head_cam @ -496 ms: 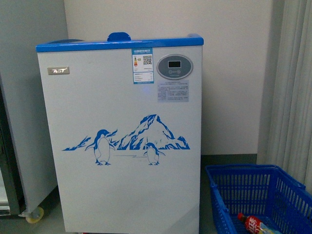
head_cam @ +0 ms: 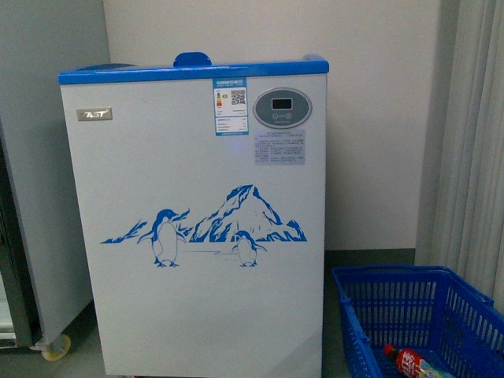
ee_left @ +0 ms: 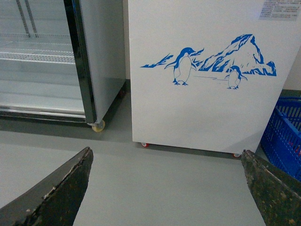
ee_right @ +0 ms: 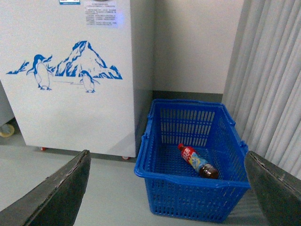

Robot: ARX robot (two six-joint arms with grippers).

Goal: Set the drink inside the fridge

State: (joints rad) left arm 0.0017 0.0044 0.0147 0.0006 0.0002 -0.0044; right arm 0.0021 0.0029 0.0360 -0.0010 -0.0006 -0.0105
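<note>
Filling most of the front view, the fridge (head_cam: 193,315) stands shut-looking and white, with a blue rim on top and blue penguins on its side. Its top cannot be seen from here, so it is not clear if the lids are open.

Next to it, on the floor by the curtain, sits the blue basket (ee_right: 188,101). It is just beside the fridge, not touching it as far as one can tell.

The left fingers (ee_left: 61,197) are wide apart and hold nothing; they point at the floor in front of the fridge. The right fingers (ee_right: 273,188) are wide apart too, also with nothing in them, and they face the basket from above.

The drink (ee_right: 196,160) lies on its side at the bottom of the basket, red cap toward the fridge.

Nothing has moved since half a second ago: the front view looks just the same. So the job has likely not begun. The right arm probably needs to go down into the basket first.
</note>
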